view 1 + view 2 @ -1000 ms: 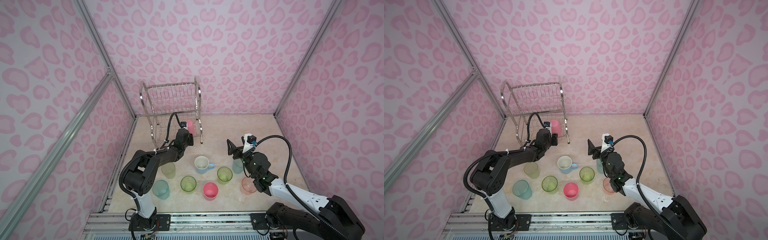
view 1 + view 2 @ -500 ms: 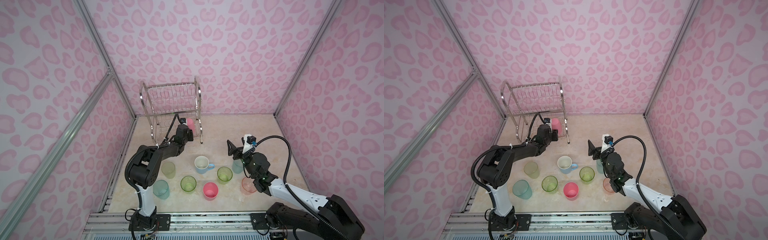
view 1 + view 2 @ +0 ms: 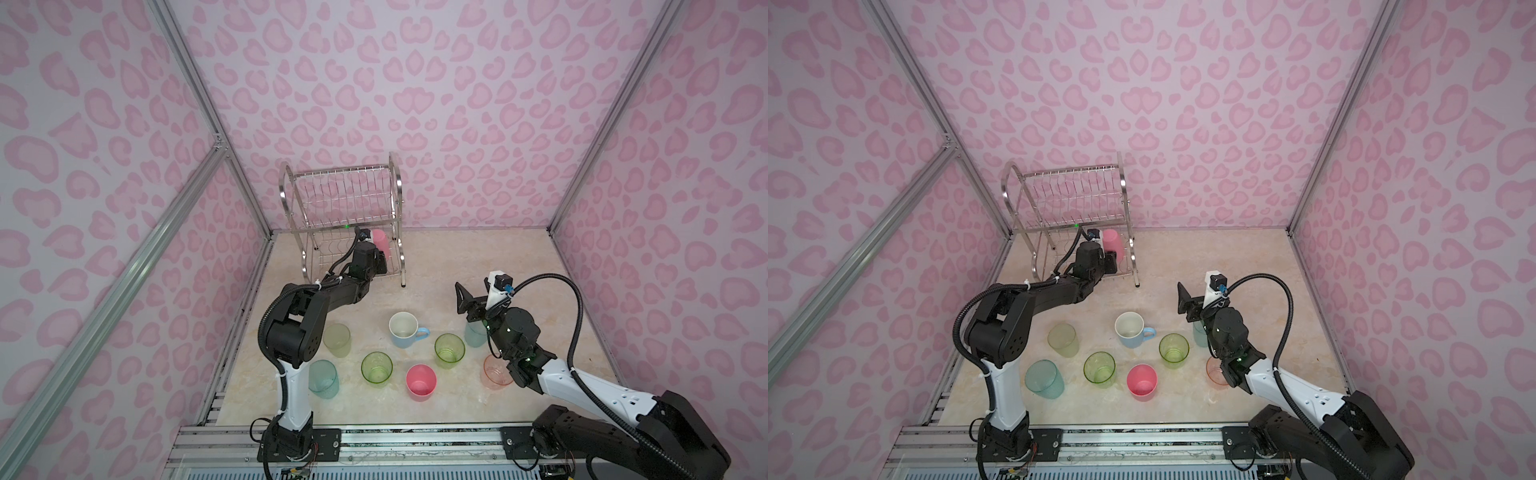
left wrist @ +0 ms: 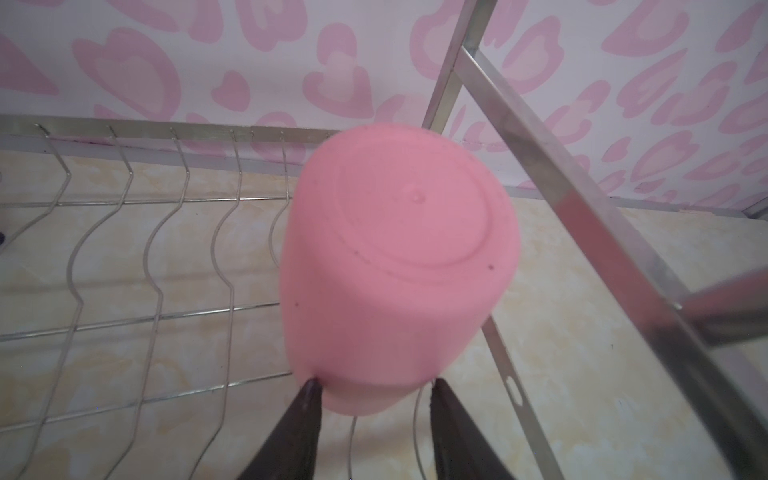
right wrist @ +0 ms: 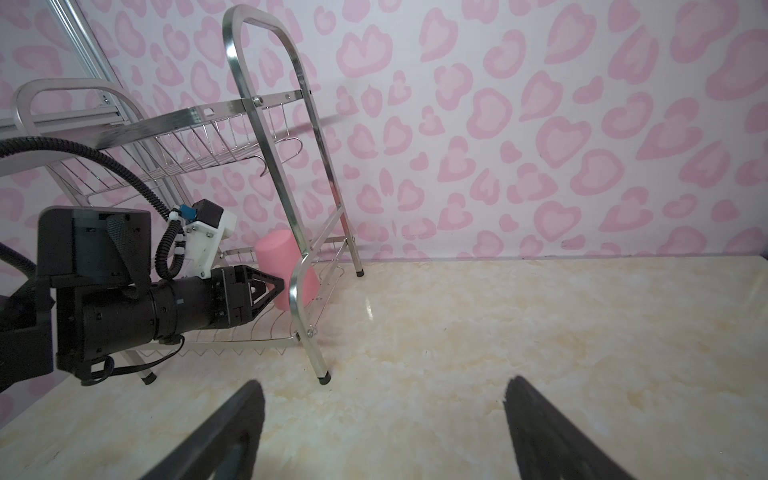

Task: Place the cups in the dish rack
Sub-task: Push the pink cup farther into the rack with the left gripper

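The left fingers [image 4: 301, 419] are clamping the rim end of a pink cup [image 4: 390, 266], which is leaning upside down on the lower shelf of the rack [image 3: 340, 169], at its right end. The right fingers [image 5: 226, 428] are hovering wide apart and empty above the bench [image 3: 457, 257]. Eight more cups, the mug [image 3: 403, 330] among them, are standing upright on the near bench.
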Controlling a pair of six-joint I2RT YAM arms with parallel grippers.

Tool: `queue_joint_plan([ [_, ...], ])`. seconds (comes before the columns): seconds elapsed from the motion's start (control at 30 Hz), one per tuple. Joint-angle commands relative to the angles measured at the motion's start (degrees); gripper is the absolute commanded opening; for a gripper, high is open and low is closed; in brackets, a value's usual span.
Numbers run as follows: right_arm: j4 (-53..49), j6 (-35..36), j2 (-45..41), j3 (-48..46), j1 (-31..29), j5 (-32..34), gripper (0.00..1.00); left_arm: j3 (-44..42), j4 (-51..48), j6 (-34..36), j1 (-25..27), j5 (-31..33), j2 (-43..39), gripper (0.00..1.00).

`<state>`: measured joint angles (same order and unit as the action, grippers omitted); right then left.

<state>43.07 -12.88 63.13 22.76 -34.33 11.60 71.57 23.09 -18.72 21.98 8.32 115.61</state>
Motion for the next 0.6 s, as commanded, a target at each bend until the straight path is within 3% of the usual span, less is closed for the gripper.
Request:
queue_joint_plan([
  [0.0, 0.0, -0.42, -0.12, -0.57, 0.05, 0.49, 0.9, 1.99, 0.66, -1.47, -0.18, -0.76, 1.32, 0.46],
  [0.57, -0.53, -2.19, -0.54, -1.49, 0.05, -0.52, 0.9, 9.56, -1.56, -5.6, -1.28, -3.65, 5.33, 0.46],
])
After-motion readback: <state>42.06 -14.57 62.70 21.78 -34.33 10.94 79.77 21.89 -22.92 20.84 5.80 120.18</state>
